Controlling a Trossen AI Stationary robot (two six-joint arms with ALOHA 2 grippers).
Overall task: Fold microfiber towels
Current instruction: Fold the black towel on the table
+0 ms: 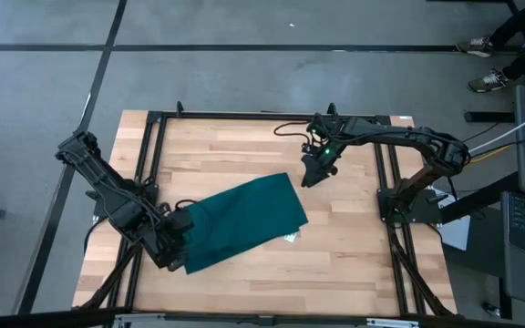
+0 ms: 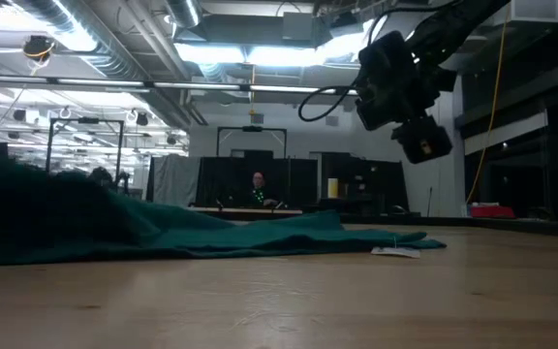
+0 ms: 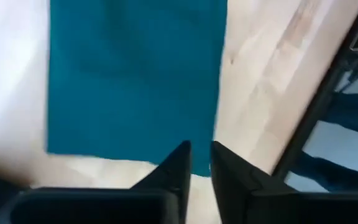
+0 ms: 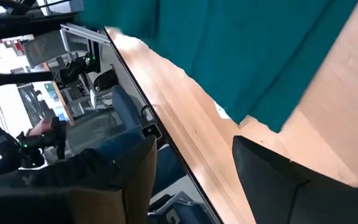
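Observation:
A dark teal towel (image 1: 244,221) lies spread on the wooden table, folded into a long slanting strip. A small white tag (image 1: 290,237) sticks out at its near right edge and also shows in the low view (image 2: 395,252). My left gripper (image 1: 176,253) hovers over the towel's near left end. In the left wrist view its fingers (image 3: 201,152) stand a narrow gap apart above the towel's corner (image 3: 213,149), with nothing between them. My right gripper (image 1: 317,175) hangs open in the air beyond the towel's far right corner, clear of the cloth (image 4: 194,143).
Black frame rails (image 1: 149,173) run along the table's left, far and right sides. Bare wood (image 1: 354,264) lies to the right of the towel and near it. A person sits far behind the table (image 2: 258,184). Someone's shoes (image 1: 490,80) show on the floor at far right.

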